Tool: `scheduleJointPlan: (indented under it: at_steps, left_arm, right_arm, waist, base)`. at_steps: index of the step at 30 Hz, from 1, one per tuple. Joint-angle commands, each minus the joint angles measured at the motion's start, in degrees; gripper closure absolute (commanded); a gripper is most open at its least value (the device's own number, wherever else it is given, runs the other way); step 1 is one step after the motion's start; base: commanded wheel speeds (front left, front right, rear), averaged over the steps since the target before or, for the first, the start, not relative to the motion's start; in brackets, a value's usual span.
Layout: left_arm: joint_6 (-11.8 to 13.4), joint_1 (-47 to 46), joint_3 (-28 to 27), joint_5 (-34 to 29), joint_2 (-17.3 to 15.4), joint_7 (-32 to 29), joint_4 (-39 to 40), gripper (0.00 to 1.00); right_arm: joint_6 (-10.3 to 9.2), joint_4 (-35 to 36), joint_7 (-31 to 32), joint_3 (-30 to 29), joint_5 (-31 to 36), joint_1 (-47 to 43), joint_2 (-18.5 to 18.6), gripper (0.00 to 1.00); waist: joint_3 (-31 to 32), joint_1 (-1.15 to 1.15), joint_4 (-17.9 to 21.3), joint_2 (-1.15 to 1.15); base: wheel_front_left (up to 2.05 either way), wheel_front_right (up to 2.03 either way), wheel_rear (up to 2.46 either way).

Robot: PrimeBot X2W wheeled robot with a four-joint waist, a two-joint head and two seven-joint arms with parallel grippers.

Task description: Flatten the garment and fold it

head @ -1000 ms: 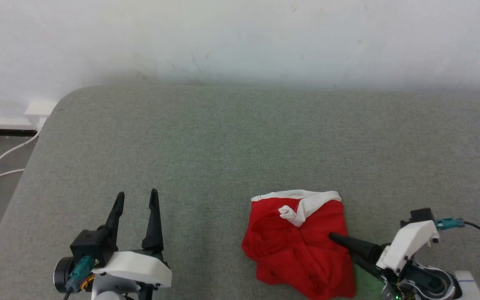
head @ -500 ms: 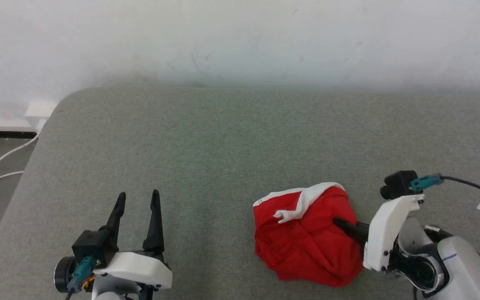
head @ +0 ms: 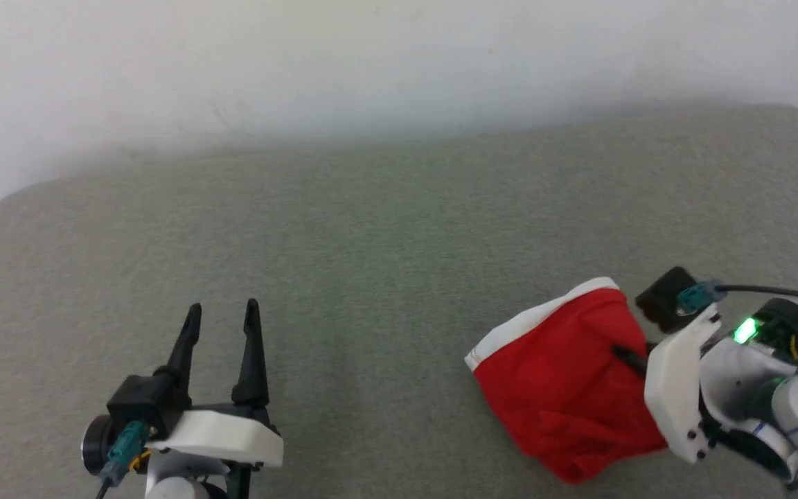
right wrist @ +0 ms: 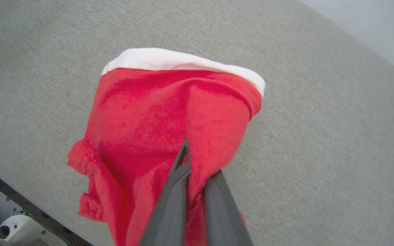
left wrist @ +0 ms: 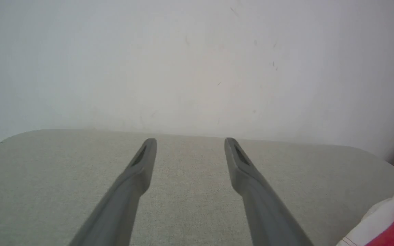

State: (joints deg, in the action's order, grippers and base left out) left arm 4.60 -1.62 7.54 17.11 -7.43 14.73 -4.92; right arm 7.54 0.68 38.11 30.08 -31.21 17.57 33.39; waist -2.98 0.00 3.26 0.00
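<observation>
Nearest, at the lower right of the head view, the right gripper (head: 619, 352) is seen with its jaws drawn nearly together on a pinch of the garment (head: 565, 395), red fabric being caught between its dark fingers (right wrist: 178, 184). The garment is found at the near right of the grey padded surface (head: 371, 242), close to its front edge, bunched into a tented heap under that hold. At the lower left, the left gripper (head: 224, 308) is held over the surface, jaws wide and empty, well apart from the garment. The step in hand is judged to be the very start of flattening: nothing is yet spread or folded. Next, it is judged, the heap is to be carried farther to the right and a second hold taken by the left gripper, perhaps on the white band (head: 537, 315) along the far edge, so that the fabric can be drawn taut between two points and laid flat. No lettering can be made out, waist and legs cannot be told apart, the number of layers pinched cannot be judged, and whether the underside rests on the surface or is lifted clear cannot be told. In the left wrist view the garment is cut off by the lower right corner. Farthest, a plain pale wall (head: 371, 62) is seen behind the surface.
</observation>
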Motion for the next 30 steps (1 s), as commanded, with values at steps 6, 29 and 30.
scheduleJointPlan:
  at_steps: [6, 29, 30]
  left_arm:
    - [-0.5, -3.3, -0.2, -1.6, -1.2, 0.2, 2.8, 0.00]
    - [-2.7, -15.3, 3.4, -4.9, -5.1, -4.0, 5.9, 0.00]
    - [-2.7, -15.4, 3.4, -5.0, -5.1, -4.0, 5.8, 0.00]
  right_arm:
    - [-0.05, -5.4, -4.1, -1.7, -0.5, 4.6, 2.4, 1.00]
    - [-0.05, -43.0, -45.4, -6.5, 3.5, 22.0, 0.7, 1.00]
    - [-0.05, -44.7, -47.1, -7.3, 4.2, 22.6, 0.3, 0.65]
  waist:
    - [-10.4, 0.00, 14.6, 0.00]
    - [-24.3, 0.00, 20.5, 0.00]
    - [-24.6, 0.00, 20.1, 0.00]
  base:
    - [0.00, 0.00, 0.00]
    - [0.00, 0.00, 0.00]
    - [0.00, 0.00, 0.00]
